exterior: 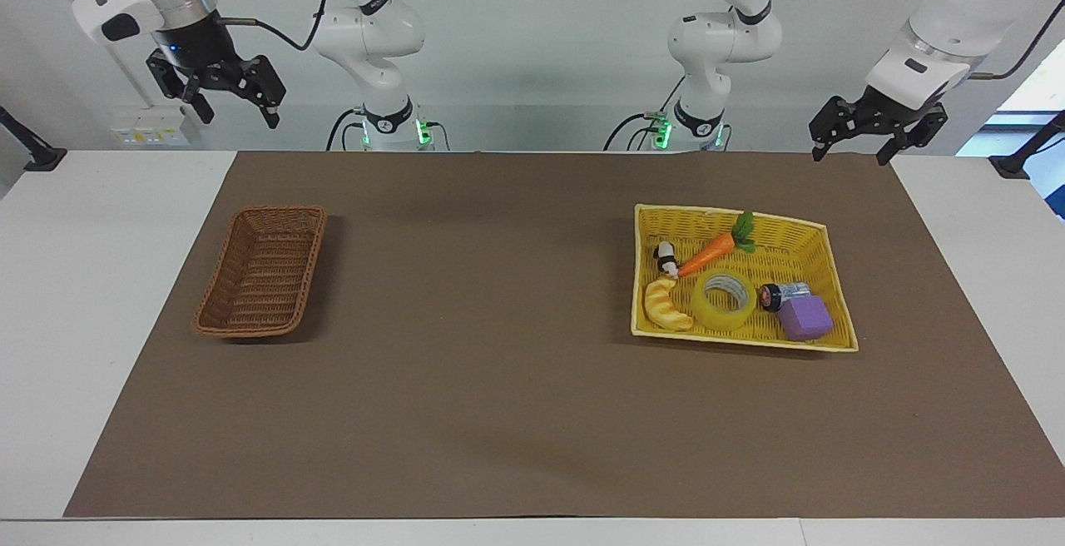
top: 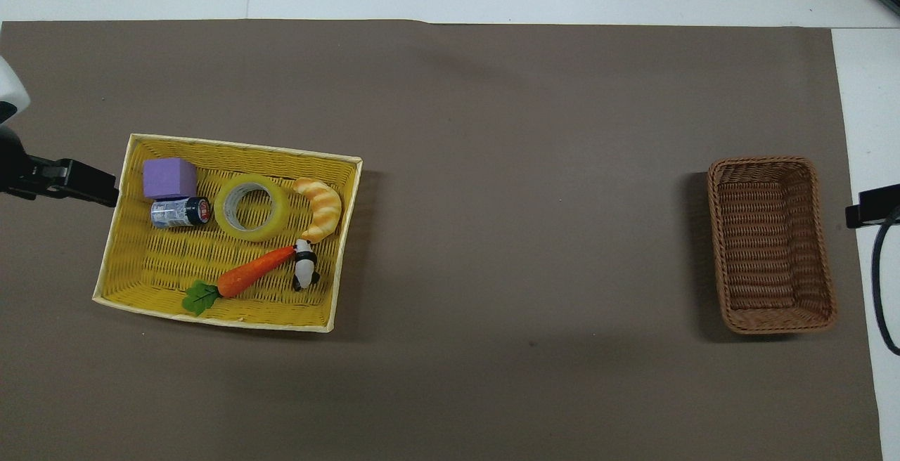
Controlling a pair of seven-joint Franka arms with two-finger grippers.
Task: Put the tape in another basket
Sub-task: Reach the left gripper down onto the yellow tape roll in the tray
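The tape (exterior: 722,318) is a translucent yellow roll lying flat in the yellow basket (exterior: 782,234), between a croissant toy and a small can; it also shows in the overhead view (top: 228,218). The dark brown wicker basket (exterior: 262,271) stands empty toward the right arm's end of the table, and shows in the overhead view (top: 770,243). My left gripper (exterior: 850,155) hangs open and empty in the air over the mat by the yellow basket's edge (top: 70,183). My right gripper (exterior: 239,117) waits open and empty, high up at the right arm's end (top: 872,204).
The yellow basket (top: 155,264) also holds a croissant toy (top: 320,208), a carrot toy (top: 253,273), a panda figure (top: 304,273), a small can (top: 179,213) and a purple cube (top: 169,178). A brown mat (exterior: 482,363) covers the table.
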